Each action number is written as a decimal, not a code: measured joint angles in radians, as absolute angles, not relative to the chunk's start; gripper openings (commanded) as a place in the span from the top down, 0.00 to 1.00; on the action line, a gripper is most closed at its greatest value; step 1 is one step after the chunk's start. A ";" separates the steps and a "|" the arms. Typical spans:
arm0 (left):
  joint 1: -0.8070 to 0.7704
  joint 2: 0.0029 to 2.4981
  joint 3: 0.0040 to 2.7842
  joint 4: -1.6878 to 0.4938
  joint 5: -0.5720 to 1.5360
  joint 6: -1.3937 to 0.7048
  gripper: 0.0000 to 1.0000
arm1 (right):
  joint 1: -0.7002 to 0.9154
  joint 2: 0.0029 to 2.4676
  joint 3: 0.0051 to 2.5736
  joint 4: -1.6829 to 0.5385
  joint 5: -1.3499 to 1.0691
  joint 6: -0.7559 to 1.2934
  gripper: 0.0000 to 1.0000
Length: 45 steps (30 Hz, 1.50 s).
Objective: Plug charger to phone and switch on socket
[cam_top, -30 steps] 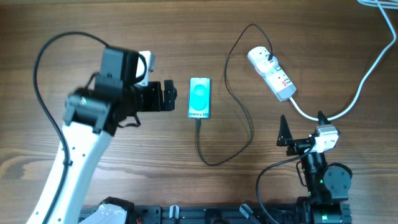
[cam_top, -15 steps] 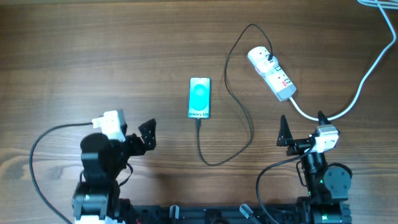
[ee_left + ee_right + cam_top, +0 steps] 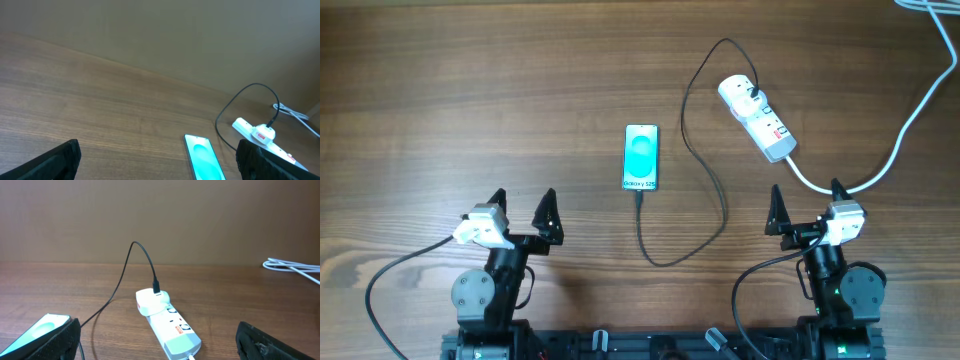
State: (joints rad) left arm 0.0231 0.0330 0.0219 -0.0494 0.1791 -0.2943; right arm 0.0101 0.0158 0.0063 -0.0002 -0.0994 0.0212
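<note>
Left hand (image 3: 523, 198) and right hand (image 3: 806, 190) gape wide; phone (image 3: 641, 157) lies ahead between them, charger (image 3: 639, 225) seemingly attached.

Matt wood-grain table (image 3: 470, 80), glossy white plastic socket (image 3: 757, 118), glowing smooth phone (image 3: 641, 157) screen.

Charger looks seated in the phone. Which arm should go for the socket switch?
Right. The socket lies on the right side, straight beyond the open, empty right gripper. The left gripper sits farther off, with the phone between it and the socket.
</note>
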 measured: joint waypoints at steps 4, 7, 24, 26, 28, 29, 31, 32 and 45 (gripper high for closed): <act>0.023 0.014 0.014 -0.056 0.121 -0.295 0.00 | 0.010 0.016 0.006 0.000 -0.099 0.021 0.00; 0.023 0.014 0.013 -0.071 0.069 -0.290 0.00 | 0.010 0.016 0.006 0.000 -0.099 0.021 0.00; 0.023 0.014 0.013 -0.075 -0.041 0.000 0.00 | 0.010 0.016 0.006 0.000 -0.099 0.021 0.00; 0.023 0.014 0.013 -0.075 -0.041 -0.001 0.00 | 0.010 0.016 0.006 -0.001 -0.099 0.021 0.00; 0.023 0.014 0.013 -0.075 -0.041 -0.010 0.00 | 0.010 0.016 0.006 -0.001 -0.099 0.021 0.00; 0.023 0.014 0.013 -0.074 -0.041 -0.015 0.00 | 0.010 0.015 0.006 -0.001 -0.099 0.021 0.00; 0.023 0.014 0.013 -0.075 -0.041 -0.022 0.00 | 0.010 0.016 0.006 0.000 -0.099 0.021 0.00; 0.023 0.014 0.013 -0.074 -0.041 -0.023 0.00 | 0.010 0.016 0.006 -0.001 -0.099 0.021 0.00; 0.023 0.014 0.013 -0.075 -0.037 -0.023 0.00 | 0.010 0.016 0.006 0.000 -0.099 0.021 0.00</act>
